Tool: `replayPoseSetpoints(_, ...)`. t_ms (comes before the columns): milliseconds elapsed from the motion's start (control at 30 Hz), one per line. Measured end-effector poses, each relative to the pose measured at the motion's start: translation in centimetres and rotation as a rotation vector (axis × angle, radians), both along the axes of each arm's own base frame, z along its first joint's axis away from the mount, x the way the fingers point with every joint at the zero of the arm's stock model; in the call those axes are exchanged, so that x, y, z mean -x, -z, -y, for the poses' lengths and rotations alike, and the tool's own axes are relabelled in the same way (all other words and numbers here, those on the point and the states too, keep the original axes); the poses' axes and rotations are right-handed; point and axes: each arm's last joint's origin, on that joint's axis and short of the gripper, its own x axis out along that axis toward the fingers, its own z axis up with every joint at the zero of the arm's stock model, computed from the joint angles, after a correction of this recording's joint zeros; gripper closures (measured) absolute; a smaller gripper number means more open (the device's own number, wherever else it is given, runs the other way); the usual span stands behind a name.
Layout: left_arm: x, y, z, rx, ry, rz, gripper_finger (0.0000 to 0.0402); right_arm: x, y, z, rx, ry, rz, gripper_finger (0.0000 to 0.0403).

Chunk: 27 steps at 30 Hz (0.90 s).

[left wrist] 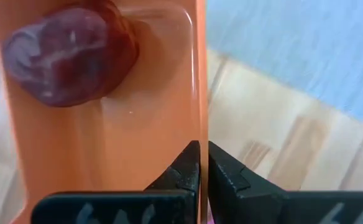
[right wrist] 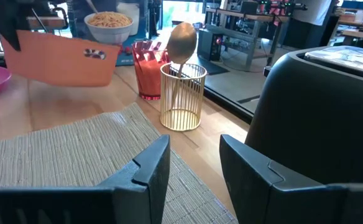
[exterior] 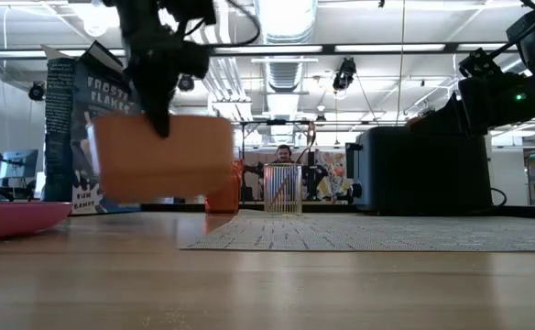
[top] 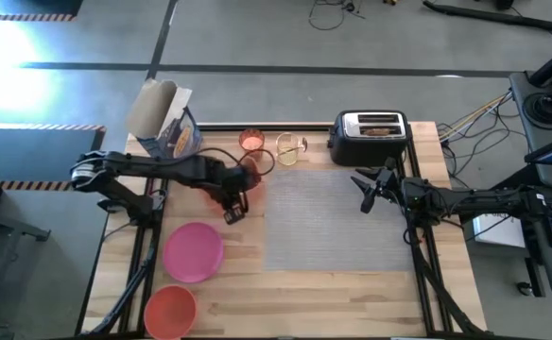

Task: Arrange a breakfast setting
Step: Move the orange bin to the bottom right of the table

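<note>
My left gripper [top: 232, 206] is shut on an orange rectangular bin [exterior: 162, 158] that hangs above the table's left half. A red fruit [left wrist: 63, 55] lies inside the bin. The grey placemat [top: 337, 222] lies flat at the middle. The pink plate [top: 193, 251] and the orange-red bowl [top: 170, 310] sit on the wood at the near left. The glass of orange-pink drink [right wrist: 148, 70] stands at the far edge beside a gold wire holder [right wrist: 181, 96] with the spoon [right wrist: 181, 42] upright in it. Toast [top: 378, 130] sits in the toaster's slot. My right gripper [right wrist: 194, 168] waits open at the placemat's right. My left gripper pinches one side wall of the bin at its top rim [left wrist: 200, 134], one finger inside the bin and one outside. The fingers come from above, pointing steeply down. The bin hangs below them, clear of the table, with the fruit resting on its floor.
A cereal box [top: 163, 123] stands at the far left corner. The black-and-silver toaster [top: 370, 138] stands at the far right, close in front of my right gripper. Bare wood lies along the near edge, right of the bowl.
</note>
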Motion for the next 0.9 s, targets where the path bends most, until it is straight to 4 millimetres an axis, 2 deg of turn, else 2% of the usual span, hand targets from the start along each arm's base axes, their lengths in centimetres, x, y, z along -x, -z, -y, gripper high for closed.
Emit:
replayPoseSetpoints(200,-4.0,-1.2,1.9,-0.04,0.175,0.065,0.0401,0.0,0.0,0.0,0.0,0.0,0.0,0.0273)
replayPoseSetpoints(333,-7.0,-1.1,3.3,-0.074,0.317,0.068,0.0401,0.0,0.0,0.0,0.0,0.0,0.0,0.0273)
replayPoseSetpoints(500,-10.1,0.2,3.7,-0.084,0.363,0.045,0.0401,0.0,0.0,0.0,0.0,0.0,0.0,0.0273)
replayPoseSetpoints(700,-12.4,2.1,4.0,-0.1,0.414,0.03,0.0402,0.0,0.0,0.0,-0.078,0.019,0.05,0.0273)
replayPoseSetpoints(900,-14.5,4.5,4.2,-0.138,0.488,0.091,0.0401,0.0,0.0,0.0,-0.122,0.029,0.08,0.0273)
